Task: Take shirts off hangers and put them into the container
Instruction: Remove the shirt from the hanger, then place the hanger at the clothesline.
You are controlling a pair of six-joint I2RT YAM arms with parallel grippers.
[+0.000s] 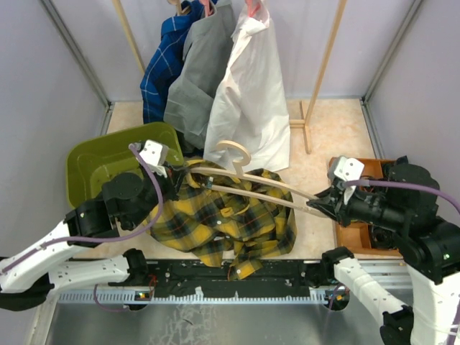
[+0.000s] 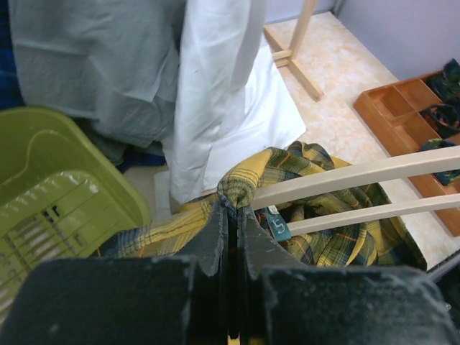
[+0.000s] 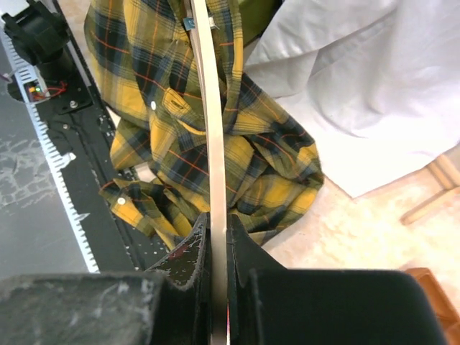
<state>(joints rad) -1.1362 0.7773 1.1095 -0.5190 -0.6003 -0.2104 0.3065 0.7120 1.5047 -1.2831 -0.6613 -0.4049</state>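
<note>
Left gripper (image 2: 231,210) clenched on a bunched fold of the yellow-and-black plaid shirt (image 2: 338,233), right at the collar end, with the cloth pinched between both fingers. Right gripper (image 3: 218,231) clamped tight on one arm of a pale wooden hanger (image 3: 208,108), near its tip.

Between the two grippers: the hanger lying nearly flat, only its left end inside the plaid shirt, hook up and touching the hem of the white shirt (image 1: 248,100). Plaid shirt heaped on the counter (image 1: 323,122) between the arm bases, one sleeve spilling onto the black rail (image 1: 215,295) along the near edge.

Just left of the heap: the green basin (image 1: 93,162), slotted bottom showing, no shirt in it.

Behind, on pink hangers (image 1: 253,8): white shirt, grey shirt (image 1: 198,79) and blue shirt (image 1: 162,68), packed side by side between the rack poles (image 1: 327,57), crowding the space over the basin's far corner.

Right of the heap, under the right arm: an orange tray (image 1: 356,233) with dark parts.

Inside the plaid collar: a small teal tag (image 2: 277,226), writing too small to read.
</note>
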